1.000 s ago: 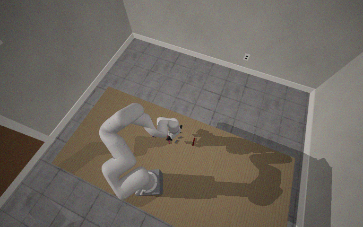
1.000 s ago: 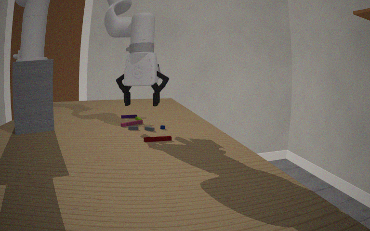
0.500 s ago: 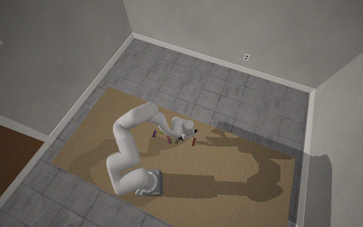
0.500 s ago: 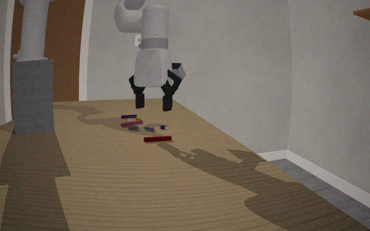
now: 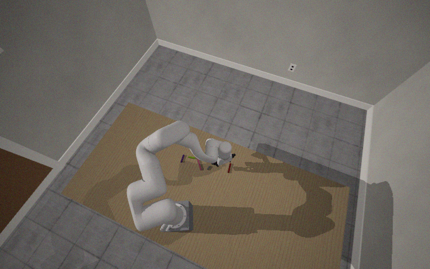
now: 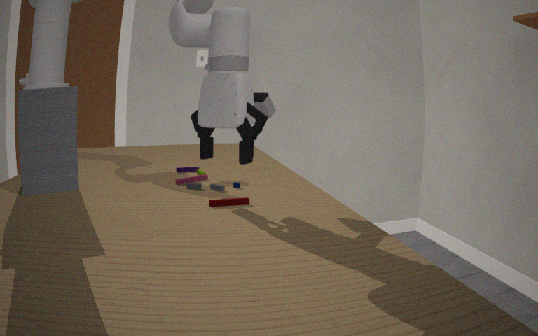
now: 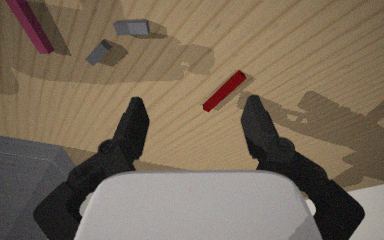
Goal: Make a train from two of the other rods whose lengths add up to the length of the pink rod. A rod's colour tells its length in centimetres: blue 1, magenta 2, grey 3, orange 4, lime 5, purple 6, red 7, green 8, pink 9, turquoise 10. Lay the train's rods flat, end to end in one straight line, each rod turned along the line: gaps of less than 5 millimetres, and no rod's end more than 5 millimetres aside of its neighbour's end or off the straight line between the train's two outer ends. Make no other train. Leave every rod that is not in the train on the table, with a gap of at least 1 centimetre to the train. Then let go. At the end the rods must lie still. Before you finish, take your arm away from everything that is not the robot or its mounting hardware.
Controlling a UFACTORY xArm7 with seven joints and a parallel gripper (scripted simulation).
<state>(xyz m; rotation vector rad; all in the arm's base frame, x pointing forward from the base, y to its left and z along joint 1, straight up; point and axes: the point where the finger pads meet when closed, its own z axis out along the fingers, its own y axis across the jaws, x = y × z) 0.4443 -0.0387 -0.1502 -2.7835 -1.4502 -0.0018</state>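
My gripper (image 6: 225, 152) is open and empty, hovering well above the table over the rods; it also shows in the wrist view (image 7: 195, 122) and in the top view (image 5: 218, 162). The red rod (image 6: 229, 201) lies flat nearest the camera, and sits between my fingertips in the wrist view (image 7: 224, 90). The pink rod (image 6: 190, 179) lies behind it, with two grey rods (image 6: 193, 185) (image 6: 216, 187) just in front of it. A small blue rod (image 6: 236, 184) lies to the right. A purple rod (image 6: 187, 169) and a lime rod (image 6: 201, 171) lie farthest back.
The arm's grey base block (image 6: 47, 140) stands at the left of the wooden table. The table's right edge (image 6: 356, 215) drops to a tiled floor by the wall.
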